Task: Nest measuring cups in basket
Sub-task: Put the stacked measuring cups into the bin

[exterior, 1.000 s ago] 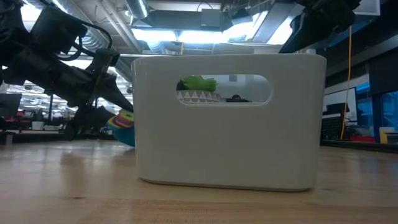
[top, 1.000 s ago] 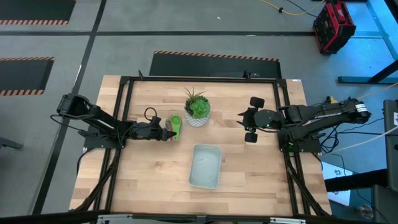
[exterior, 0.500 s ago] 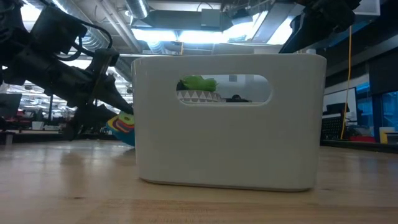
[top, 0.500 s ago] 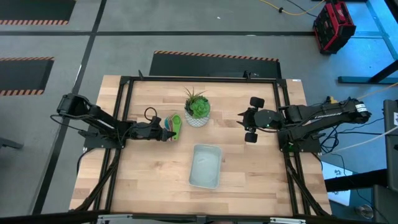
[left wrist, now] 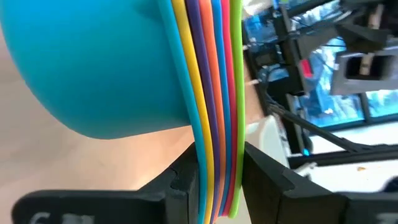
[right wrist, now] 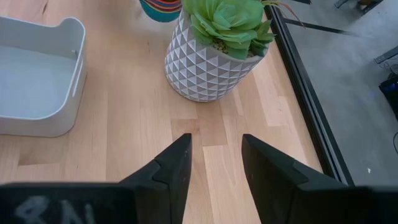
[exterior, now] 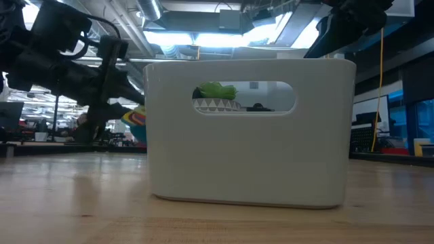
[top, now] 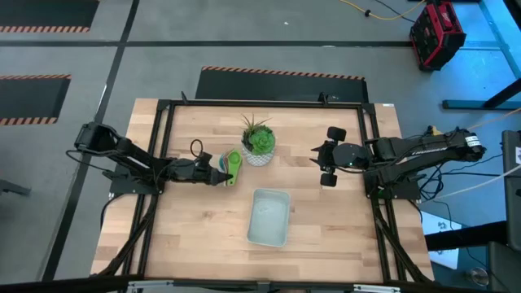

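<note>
Left gripper [left wrist: 214, 180] is clamped on the measuring cups [top: 229, 165] now, pinching the whole nested stack by its flat handles, and I can see the coloured edges sandwiched between the two fingers in the left wrist view, teal bowl on the outside, green on the other face. The change from a second ago: the jaws have tightened onto those handles, and the stack has come up off the desk [top: 195, 220]. In the low view the cups [exterior: 137, 122] sit higher beside the arm than they did a moment back. I read that as the pick done and the carry about to start.

The stack hangs near the white pot with the green plant [top: 259, 145], just to its left as I look down, and well apart from the basket [top: 269, 217], which lies nearer the desk's front edge and looks empty. So the cups need to travel toward the front and a little right, then go down inside the rim.

Right gripper [right wrist: 214, 158] waits over the desk on the far side of the plant, fingers apart, holding nothing.
</note>
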`<state>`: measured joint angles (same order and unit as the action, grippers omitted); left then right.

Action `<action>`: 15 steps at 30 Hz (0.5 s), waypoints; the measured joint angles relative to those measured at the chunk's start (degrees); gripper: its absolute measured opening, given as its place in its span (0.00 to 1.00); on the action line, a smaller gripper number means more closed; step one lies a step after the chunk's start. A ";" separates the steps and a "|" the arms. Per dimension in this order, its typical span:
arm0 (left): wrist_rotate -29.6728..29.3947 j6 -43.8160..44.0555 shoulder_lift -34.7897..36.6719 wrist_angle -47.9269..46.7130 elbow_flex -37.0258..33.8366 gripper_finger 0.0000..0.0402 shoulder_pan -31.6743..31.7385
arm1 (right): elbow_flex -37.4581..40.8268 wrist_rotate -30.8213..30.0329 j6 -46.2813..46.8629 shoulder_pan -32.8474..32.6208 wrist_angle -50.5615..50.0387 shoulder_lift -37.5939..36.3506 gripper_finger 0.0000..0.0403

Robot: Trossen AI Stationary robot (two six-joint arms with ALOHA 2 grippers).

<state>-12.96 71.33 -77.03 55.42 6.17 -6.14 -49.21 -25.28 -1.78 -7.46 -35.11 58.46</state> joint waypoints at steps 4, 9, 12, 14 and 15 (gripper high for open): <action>0.42 0.31 0.00 3.02 0.00 0.21 -2.01 | 0.00 0.00 -0.13 0.02 0.00 0.00 0.36; 0.30 1.56 0.00 6.90 0.19 0.21 -6.29 | 0.00 0.00 -0.13 0.01 0.00 0.00 0.36; -0.25 1.92 0.00 7.40 2.23 0.21 -9.13 | 0.00 0.00 -0.11 -0.01 0.04 0.00 0.36; -0.43 1.83 0.00 7.17 4.72 0.21 -10.80 | 0.00 0.00 -0.10 -0.01 0.09 0.00 0.36; -0.39 1.41 0.00 6.73 6.17 0.21 -11.52 | 0.00 0.00 -0.04 -0.01 0.11 0.00 0.36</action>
<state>-13.35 72.74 -77.03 62.15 12.34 -17.66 -49.21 -25.28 -1.83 -7.46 -35.00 58.46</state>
